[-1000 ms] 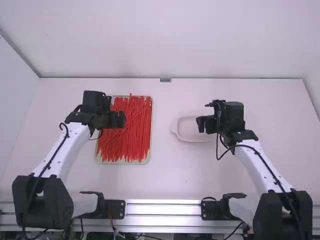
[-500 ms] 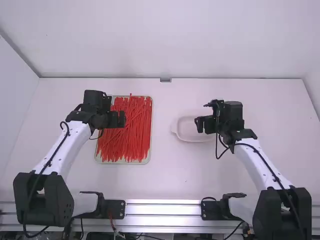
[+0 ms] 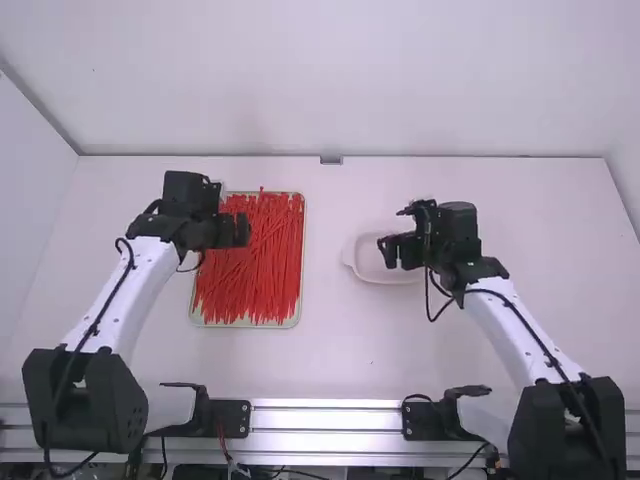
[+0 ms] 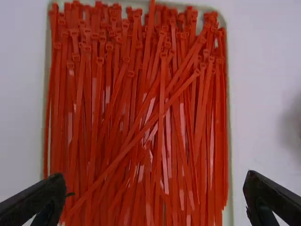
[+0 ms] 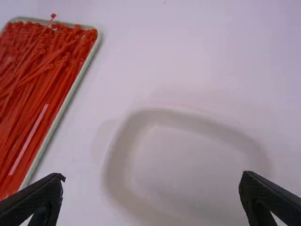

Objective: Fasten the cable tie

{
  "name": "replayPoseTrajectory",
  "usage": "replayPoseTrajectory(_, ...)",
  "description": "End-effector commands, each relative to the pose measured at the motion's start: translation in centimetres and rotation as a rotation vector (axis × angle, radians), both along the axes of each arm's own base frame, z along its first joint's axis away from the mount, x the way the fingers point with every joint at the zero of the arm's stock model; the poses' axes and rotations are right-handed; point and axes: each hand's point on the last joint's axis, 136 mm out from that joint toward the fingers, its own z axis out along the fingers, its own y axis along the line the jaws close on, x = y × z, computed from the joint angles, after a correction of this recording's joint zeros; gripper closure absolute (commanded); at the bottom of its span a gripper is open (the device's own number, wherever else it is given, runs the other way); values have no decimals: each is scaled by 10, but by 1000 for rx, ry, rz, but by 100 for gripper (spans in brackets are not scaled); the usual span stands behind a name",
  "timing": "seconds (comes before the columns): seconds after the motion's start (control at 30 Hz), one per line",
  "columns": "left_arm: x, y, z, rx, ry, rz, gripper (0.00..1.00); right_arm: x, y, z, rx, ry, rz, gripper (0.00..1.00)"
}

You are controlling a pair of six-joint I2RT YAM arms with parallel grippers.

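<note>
1. The loose heap of red-orange plastic cable ties (image 3: 250,260) (image 4: 141,117) (image 5: 28,70) lies in the pale rectangular tray with rounded corners (image 3: 302,262) (image 4: 229,141) (image 5: 70,96). Most ties run lengthwise and a few cross on the diagonal. One tie end pokes past the tray's far rim. No single tie is separated from the heap.
2. The left gripper (image 3: 235,232) (image 4: 150,197) hangs above the tray's far half, toward its left side. Its jaws are spread wide, roughly spanning the tray's width in the left wrist view, with nothing between them. The fingers are clear of the ties.
3. The shallow white oval dish (image 3: 352,258) (image 5: 122,141) sits to the right of the tray, near it but not touching. Bare table shows between the two. The dish holds nothing.
4. The right gripper (image 3: 392,250) (image 5: 150,188) is to the right of the tray, above the dish's tray-side part. Its jaws are wide open and hold nothing.
5. The white table (image 3: 330,340) carries the tray and the dish. The left arm's base stands on the near side of the tray, and the right arm's base stands near and to the right of it.
</note>
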Motion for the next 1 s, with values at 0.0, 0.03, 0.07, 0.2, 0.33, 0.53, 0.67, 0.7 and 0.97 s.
replayPoseTrajectory(0.0, 8, 1, 16, -2, -34, 10, 1, 3, 9, 30, 22, -77, 23, 0)
replayPoseTrajectory(0.03, 10, 1, 21, -2, -44, 10, 1, 1, 13, 34, 24, -86, 36, 0)
replayPoseTrajectory(0.07, 12, 1, 24, -2, -55, 10, 1, -1, 17, 37, 26, -95, 47, 0)
replayPoseTrajectory(0.2, 27, -2, 35, -16, -126, -3, 1, -8, 32, 42, 34, -110, 91, 0)
replayPoseTrajectory(0.33, 42, -5, 39, -39, -171, 4, 1, -11, 42, 44, 37, -116, 122, 0)
replayPoseTrajectory(0.53, 60, -11, 23, -60, -147, -26, 1, -18, 59, 46, 39, -125, 174, 0)
replayPoseTrajectory(0.67, 76, -14, 3, -56, -102, -63, 1, -14, 63, 53, 51, -162, 181, 0)
replayPoseTrajectory(0.7, 81, -17, -4, -57, -86, -69, 1, -12, 63, 55, 53, -172, 181, 0)
replayPoseTrajectory(0.97, 106, -18, -32, -27, -49, -103, 1, 1, 76, 54, 118, -198, 231, 0)
